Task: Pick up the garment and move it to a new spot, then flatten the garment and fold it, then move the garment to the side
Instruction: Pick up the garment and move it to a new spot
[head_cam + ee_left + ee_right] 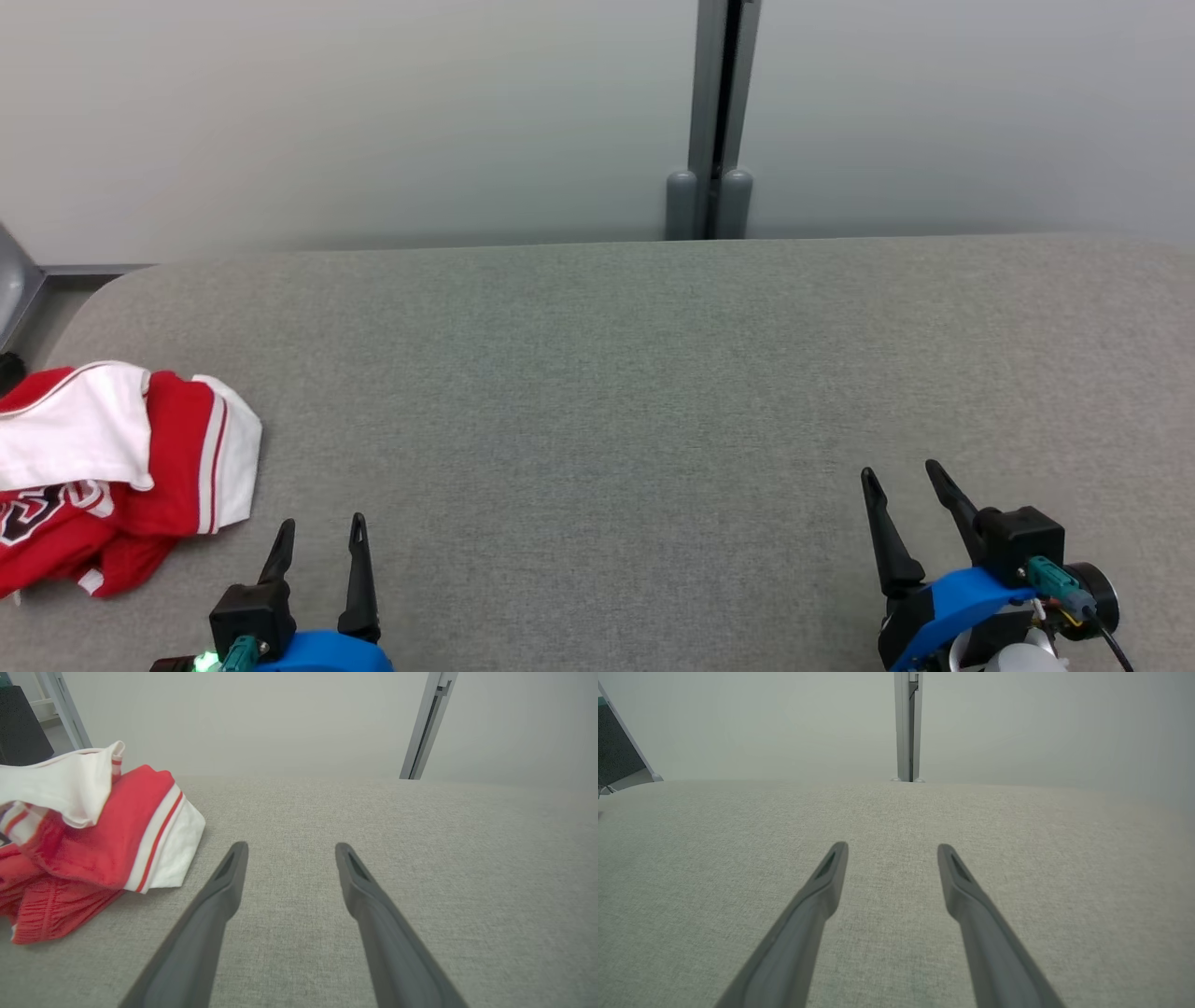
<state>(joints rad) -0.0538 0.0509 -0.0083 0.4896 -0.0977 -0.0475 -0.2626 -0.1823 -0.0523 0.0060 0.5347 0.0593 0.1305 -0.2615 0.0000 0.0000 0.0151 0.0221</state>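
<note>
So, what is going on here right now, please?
A two-armed robot stands at a grey padded table. A crumpled red and white garment lies at the table's left side. The left gripper is just beside it, open and not touching it. The right gripper is over bare table on the far side, also open. Nothing is held, so the garment has not been picked up yet.

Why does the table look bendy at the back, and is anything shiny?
Head view: soft, even light, no glare; the table bows at its back edge from the lens. Left wrist view: the garment is crisp with a thin shadow beneath. Right wrist view: the right end effector looks stretched toward the bottom edge.
</note>
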